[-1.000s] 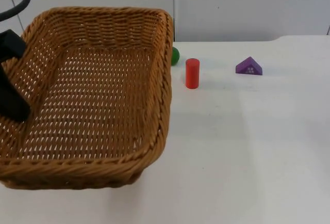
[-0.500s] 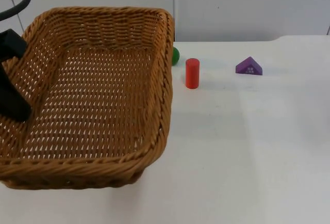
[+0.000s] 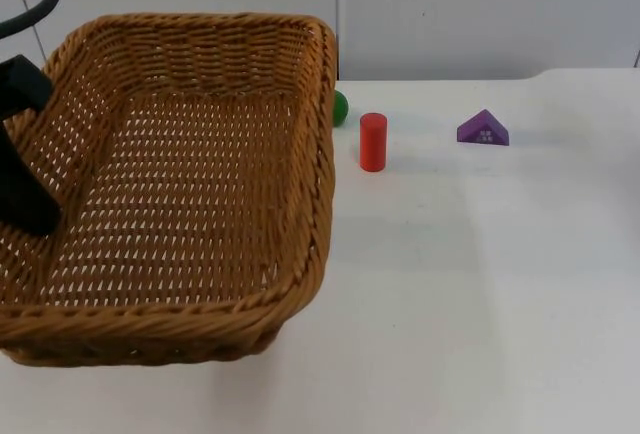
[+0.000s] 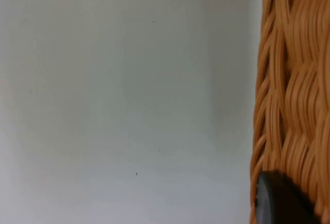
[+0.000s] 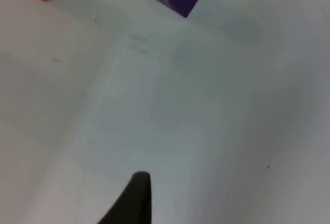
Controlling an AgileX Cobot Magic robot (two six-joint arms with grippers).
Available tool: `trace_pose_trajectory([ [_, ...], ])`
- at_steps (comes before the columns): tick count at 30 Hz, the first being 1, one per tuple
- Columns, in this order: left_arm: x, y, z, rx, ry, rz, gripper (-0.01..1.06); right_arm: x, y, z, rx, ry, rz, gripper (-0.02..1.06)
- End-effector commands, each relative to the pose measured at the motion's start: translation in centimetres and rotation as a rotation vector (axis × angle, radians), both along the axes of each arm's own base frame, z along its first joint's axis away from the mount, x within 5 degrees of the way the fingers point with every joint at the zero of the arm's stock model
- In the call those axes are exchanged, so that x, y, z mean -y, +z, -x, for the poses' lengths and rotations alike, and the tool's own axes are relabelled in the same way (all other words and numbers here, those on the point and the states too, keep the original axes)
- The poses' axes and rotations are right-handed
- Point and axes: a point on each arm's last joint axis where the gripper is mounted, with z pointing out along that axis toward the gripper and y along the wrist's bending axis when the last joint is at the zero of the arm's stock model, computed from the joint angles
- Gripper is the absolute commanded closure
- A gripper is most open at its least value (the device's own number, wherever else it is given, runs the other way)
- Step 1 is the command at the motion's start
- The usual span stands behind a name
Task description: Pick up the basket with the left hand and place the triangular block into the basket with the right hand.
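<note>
- Left gripper [image 3: 25, 194] at the left edge of the top view clasps the left rim of the wicker basket [image 3: 200, 44], held above the table [image 3: 480, 284].
- Right gripper: one fingertip shows in its wrist view; whether it is spread or closed cannot be told.
- Purple triangular block [image 3: 483, 129] lies on the table at upper right, well apart from the basket.
- Red cylinder [image 3: 373, 142] stands just right of the basket; a green ball [image 3: 341, 107] peeks from behind its rim.

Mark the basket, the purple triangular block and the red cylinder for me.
basket [image 3: 322, 144], top view, on its right rim.
purple triangular block [image 3: 483, 129], top view, middle of its front face.
red cylinder [image 3: 373, 143], top view, middle of its side.
</note>
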Motion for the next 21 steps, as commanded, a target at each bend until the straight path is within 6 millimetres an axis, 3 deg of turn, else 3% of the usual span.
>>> trace_pose_trajectory([
  [1,0.1,0.5,0.1,0.004,0.034,0.042,1.05,-1.0,-1.4,-1.9,-0.026,0.054,0.005,0.03],
  [13,0.3,0.6,0.1,-0.002,0.050,0.060,1.05,-7.7,-7.8,-9.5,-0.011,0.341,0.084,0.05],
  [21,0.3,0.5,0.2,-0.021,0.057,0.069,1.05,-9.1,-11.8,-12.1,0.035,0.536,0.174,0.08],
])
